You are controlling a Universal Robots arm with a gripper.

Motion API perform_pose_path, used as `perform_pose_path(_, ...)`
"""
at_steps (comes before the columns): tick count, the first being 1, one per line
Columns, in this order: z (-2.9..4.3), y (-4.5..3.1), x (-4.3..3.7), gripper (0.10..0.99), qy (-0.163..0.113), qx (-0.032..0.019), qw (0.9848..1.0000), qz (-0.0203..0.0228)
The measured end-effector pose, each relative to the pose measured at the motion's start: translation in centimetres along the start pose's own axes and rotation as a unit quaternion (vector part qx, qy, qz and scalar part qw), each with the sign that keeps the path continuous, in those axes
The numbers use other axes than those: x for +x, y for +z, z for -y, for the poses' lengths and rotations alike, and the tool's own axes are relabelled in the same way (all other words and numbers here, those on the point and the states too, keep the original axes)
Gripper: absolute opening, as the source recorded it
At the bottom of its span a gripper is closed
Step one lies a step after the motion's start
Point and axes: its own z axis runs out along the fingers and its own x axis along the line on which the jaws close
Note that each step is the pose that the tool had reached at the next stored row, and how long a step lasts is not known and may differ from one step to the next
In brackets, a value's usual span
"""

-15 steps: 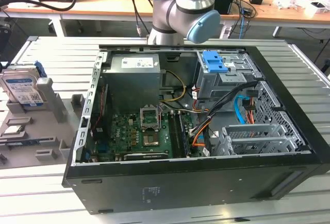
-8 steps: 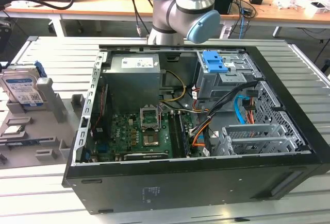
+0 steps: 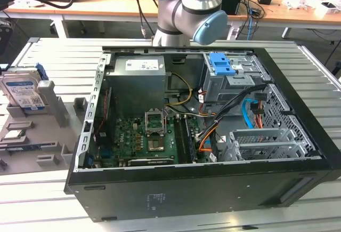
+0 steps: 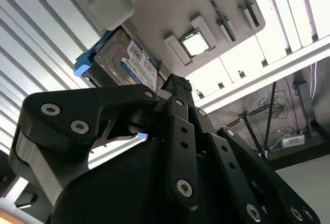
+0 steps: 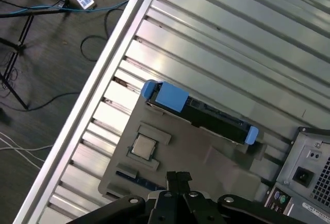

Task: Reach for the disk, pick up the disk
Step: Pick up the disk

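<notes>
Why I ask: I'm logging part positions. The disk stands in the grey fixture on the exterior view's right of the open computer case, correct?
No: the disk stands in the grey fixture on the exterior view's left of the open computer case, as the exterior view shows.

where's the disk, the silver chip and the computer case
disk (image 3: 21, 90), exterior view, on its white-and-blue label
silver chip (image 5: 144, 145), first wrist view, on its flat top
computer case (image 3: 213, 189), exterior view, on its black near wall
</notes>
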Motion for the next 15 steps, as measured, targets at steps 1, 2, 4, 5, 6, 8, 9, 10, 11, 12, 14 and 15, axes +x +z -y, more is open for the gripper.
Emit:
perform_pose_path(1,0.00,0.00,0.00,0.106,-0.008,0.0000,1.0000,-0.0003)
perform_pose_path(2,0.00,0.00,0.00,0.106,-0.013,0.0000,0.9999,-0.0005)
perform_pose_path(4,0.00,0.00,0.00,0.106,-0.024,0.0000,0.9997,-0.0009)
perform_pose_path(5,0.00,0.00,0.00,0.106,-0.030,0.0000,0.9996,-0.0011)
perform_pose_path(6,0.00,0.00,0.00,0.106,-0.036,0.0000,0.9994,-0.0014)
perform_pose_path(8,0.00,0.00,0.00,0.106,-0.046,0.0000,0.9989,-0.0018)
perform_pose_path(9,0.00,0.00,0.00,0.106,-0.050,0.0000,0.9988,-0.0019)
perform_pose_path(10,0.00,0.00,0.00,0.106,-0.053,0.0000,0.9986,-0.0021)
perform_pose_path(11,0.00,0.00,0.00,0.106,-0.056,0.0000,0.9984,-0.0022)
perform_pose_path(12,0.00,0.00,0.00,0.106,-0.060,0.0000,0.9982,-0.0023)
perform_pose_path(14,0.00,0.00,0.00,0.106,-0.071,0.0000,0.9975,-0.0027)
perform_pose_path(15,0.00,0.00,0.00,0.106,-0.077,0.0001,0.9970,-0.0030)
